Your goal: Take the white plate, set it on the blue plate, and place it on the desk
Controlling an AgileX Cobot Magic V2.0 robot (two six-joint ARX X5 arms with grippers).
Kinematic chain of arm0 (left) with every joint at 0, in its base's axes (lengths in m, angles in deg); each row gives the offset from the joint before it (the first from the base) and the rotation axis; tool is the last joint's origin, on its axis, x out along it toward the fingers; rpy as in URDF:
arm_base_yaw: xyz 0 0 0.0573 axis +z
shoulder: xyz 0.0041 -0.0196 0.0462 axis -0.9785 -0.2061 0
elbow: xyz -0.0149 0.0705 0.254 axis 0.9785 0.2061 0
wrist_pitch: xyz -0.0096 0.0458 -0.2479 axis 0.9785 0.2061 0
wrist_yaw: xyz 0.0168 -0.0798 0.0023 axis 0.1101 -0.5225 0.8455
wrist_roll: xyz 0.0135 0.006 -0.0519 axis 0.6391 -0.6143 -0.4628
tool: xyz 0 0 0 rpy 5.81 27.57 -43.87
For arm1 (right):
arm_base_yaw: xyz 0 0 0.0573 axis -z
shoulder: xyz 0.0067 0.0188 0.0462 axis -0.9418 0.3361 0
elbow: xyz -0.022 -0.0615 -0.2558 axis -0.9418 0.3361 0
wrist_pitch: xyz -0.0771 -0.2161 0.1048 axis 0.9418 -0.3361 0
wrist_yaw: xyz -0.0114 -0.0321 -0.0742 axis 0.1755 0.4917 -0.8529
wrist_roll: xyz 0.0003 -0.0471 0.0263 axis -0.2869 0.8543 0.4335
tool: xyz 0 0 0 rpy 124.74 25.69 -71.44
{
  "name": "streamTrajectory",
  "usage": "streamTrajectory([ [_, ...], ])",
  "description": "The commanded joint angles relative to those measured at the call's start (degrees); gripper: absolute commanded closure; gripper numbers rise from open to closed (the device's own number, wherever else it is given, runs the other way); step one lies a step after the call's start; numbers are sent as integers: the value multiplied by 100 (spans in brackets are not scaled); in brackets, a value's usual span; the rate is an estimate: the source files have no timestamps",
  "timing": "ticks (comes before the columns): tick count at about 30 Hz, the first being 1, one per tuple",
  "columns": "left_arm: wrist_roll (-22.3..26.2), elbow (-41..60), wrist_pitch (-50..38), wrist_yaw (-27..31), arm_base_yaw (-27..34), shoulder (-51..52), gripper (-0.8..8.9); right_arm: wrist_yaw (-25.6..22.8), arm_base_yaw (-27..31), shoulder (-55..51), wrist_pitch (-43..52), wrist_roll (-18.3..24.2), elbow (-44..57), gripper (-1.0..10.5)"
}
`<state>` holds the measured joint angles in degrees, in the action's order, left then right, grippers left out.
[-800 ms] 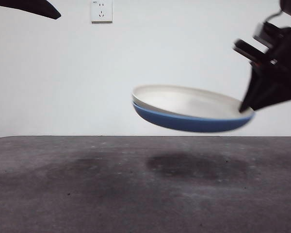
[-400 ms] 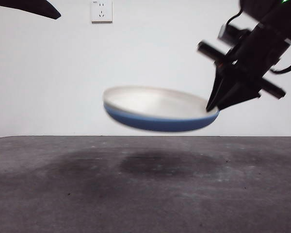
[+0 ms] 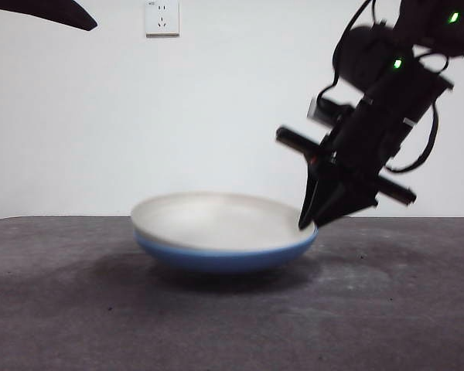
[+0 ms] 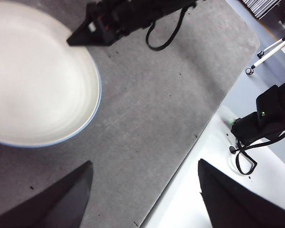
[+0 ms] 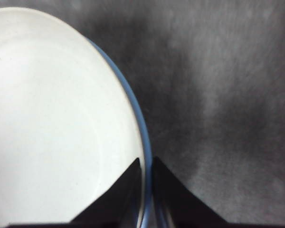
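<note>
Left gripper: I see its 2 black jaws spread wide apart with nothing between them, hanging high above the desk; in my front view it is only a black tip in the top left corner.
Wall socket: a white plate on the pale wall behind, above the left part of the desk.
White plate: the wide, shallow, round cream-white plate with a smooth raised rim sits nested inside the blue one, left of the working arm.
Blue plate: the glossy medium-blue round plate lies directly under the white one, only its outer wall and rim edge showing; I see a dark shadow beneath its base, though I cannot tell for sure whether it touches the desk surface.
Desk: the broad, flat, dark grey-brown mottled surface runs across my whole front view.
Right gripper: it comes down from the upper right, tilted, and I see its 2 black jaws pinched together over the right rims of the stacked plates, 1 jaw on the white plate's inner side and 1 outside the blue rim.
</note>
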<state>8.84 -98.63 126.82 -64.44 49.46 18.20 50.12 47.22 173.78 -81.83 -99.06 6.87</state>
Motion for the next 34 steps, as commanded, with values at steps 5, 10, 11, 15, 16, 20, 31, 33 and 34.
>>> streamTrajectory([
  [5,66,-44,-50,-26,-26,-46,471,17,-79,424,273,-184,-138,939],
  [10,63,-44,-48,-26,-26,-46,471,-24,-79,450,260,-181,-138,938],
  [11,63,-44,-48,-26,-26,-46,471,-22,-79,450,258,-181,-138,933],
  [15,63,-44,-46,-26,-26,-46,471,-24,-79,448,216,-184,-136,775],
  [16,63,-44,-46,-26,-26,-46,471,-24,-79,448,216,-186,-136,726],
  [20,66,-44,-46,-26,-26,-46,471,-26,-79,393,173,-186,-138,687],
  [31,68,-44,-48,-24,-26,-46,471,-24,-72,-876,-227,90,-138,686],
  [33,66,-44,-48,-24,-26,-46,471,-11,-74,-1252,-481,315,-138,686],
  [34,66,-44,-48,-24,-26,-46,471,37,-79,-1458,-634,457,-138,686],
])
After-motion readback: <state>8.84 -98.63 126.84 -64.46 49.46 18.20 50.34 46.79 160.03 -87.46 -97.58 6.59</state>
